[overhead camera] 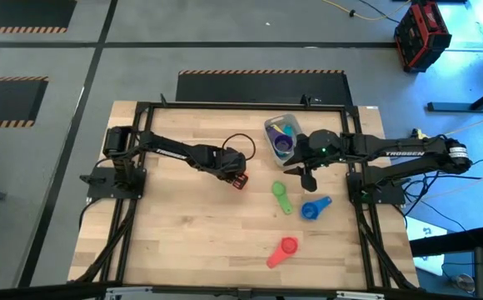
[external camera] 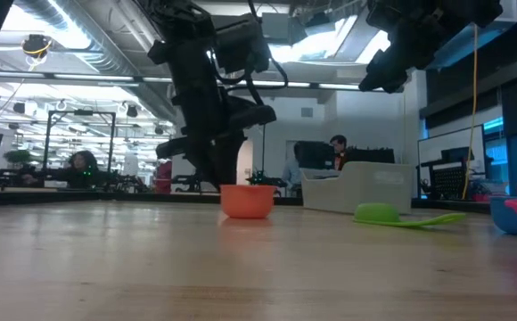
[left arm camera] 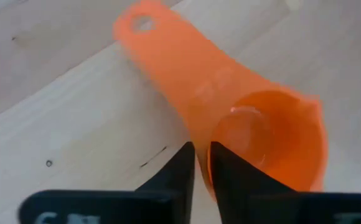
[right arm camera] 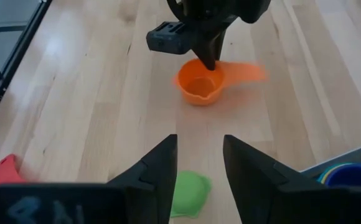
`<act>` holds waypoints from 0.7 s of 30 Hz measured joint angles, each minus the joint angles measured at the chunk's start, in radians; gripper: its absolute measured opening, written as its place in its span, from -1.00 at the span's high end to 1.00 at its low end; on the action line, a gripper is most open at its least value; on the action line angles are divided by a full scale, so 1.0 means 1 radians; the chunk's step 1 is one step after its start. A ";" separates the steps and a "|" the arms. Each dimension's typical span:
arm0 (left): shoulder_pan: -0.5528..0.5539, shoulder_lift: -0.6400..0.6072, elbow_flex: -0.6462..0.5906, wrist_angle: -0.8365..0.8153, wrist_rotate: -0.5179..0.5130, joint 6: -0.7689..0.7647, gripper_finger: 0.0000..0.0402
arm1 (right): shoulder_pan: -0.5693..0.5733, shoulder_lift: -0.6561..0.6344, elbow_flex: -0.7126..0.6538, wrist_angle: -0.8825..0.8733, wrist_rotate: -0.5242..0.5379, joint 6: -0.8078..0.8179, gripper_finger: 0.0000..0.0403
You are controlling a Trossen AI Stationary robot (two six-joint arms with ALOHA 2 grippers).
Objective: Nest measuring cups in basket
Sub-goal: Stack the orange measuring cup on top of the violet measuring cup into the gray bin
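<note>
Some cups already sit in the basket (overhead camera: pixel 281 136). The left gripper (left arm camera: pixel 202 163) fingers are grasping the orange cup (left arm camera: pixel 255 134); green, blue, red wait on the desk (overhead camera: pixel 183 225). Right gripper (right arm camera: pixel 199 163) fingers are released.

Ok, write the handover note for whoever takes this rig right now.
Left gripper: closed on the rim of the orange cup, which sits on the table.
Right gripper: open, empty, hovering beside the basket.
Done: the basket holds several nested cups, purple on top.
Left: orange, green cup, dark blue cup, red cup, all on the table.
</note>
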 joint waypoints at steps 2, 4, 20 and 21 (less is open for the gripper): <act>0.000 0.000 0.000 -0.002 -0.003 0.002 0.91 | 0.000 0.000 0.000 0.000 0.000 0.000 0.33; 0.000 0.000 0.000 0.007 -0.004 0.004 0.96 | 0.000 0.000 0.000 0.000 0.000 0.001 0.33; -0.010 -0.025 0.000 0.087 -0.078 0.070 0.98 | -0.003 0.000 0.000 0.000 0.116 0.120 0.33; -0.012 -0.027 0.001 0.114 -0.091 0.078 0.98 | -0.003 0.000 0.000 0.000 0.157 0.136 0.33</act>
